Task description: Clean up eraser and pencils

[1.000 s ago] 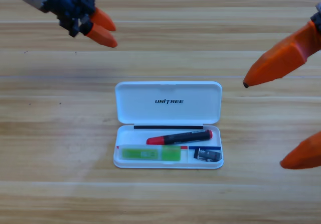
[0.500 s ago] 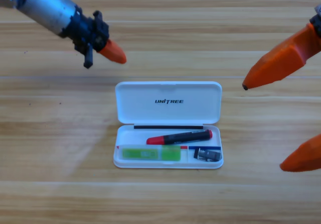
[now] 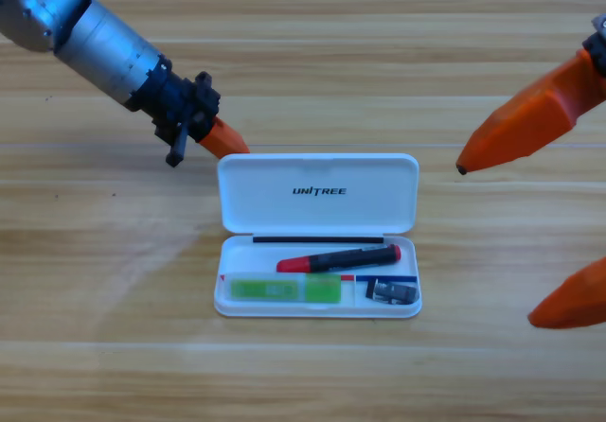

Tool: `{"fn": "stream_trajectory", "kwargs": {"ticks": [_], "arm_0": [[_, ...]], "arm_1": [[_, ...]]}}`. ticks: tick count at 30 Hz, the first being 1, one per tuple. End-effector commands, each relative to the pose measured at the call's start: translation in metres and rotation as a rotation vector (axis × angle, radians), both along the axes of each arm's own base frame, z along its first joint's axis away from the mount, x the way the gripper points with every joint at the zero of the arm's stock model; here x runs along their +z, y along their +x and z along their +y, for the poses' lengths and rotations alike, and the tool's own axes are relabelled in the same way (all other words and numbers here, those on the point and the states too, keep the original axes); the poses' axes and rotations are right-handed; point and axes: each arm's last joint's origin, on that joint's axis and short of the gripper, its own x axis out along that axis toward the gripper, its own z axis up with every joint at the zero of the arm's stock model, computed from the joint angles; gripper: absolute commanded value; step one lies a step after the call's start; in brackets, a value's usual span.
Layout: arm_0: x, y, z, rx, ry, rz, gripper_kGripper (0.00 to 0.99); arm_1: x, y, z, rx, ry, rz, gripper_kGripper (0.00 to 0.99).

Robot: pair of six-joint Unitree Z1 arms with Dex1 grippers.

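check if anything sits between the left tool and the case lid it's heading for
Nothing visible does. The left tool is at the upper left corner of the open lid, with only bare table around. The black-and-red pencil, green pencil and eraser lie inside the case. The right tool waits at the right edge.

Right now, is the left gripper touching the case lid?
Cannot tell. In the high view the left gripper sits at the upper left corner of the case lid, with no clear gap or contact visible. The right gripper waits at the right edge.

One white case (image 3: 317, 193), two pencils (image 3: 338, 257), one eraser (image 3: 392, 292), two grippers (image 3: 227, 142).
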Motion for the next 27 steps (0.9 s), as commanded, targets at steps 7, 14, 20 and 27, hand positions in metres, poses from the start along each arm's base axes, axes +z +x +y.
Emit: {"fn": "stream_trajectory", "kwargs": {"ticks": [7,14,20,27], "arm_0": [[-0.014,-0.009,-0.004,-0.048,-0.035,0.125,0.0],[-0.004,-0.014,-0.002,-0.058,-0.03,0.143,0.0],[-0.009,-0.021,-0.005,-0.079,-0.038,0.188,0.0],[-0.021,-0.028,-0.014,-0.136,-0.066,0.22,0.0]], "arm_1": [[-0.011,0.006,-0.002,-0.022,-0.013,0.032,0.904],[-0.01,0.006,-0.002,-0.021,-0.01,0.031,0.904],[-0.01,0.006,-0.002,-0.022,-0.01,0.032,0.904],[-0.009,0.006,-0.002,-0.02,-0.005,0.031,0.904]]}}
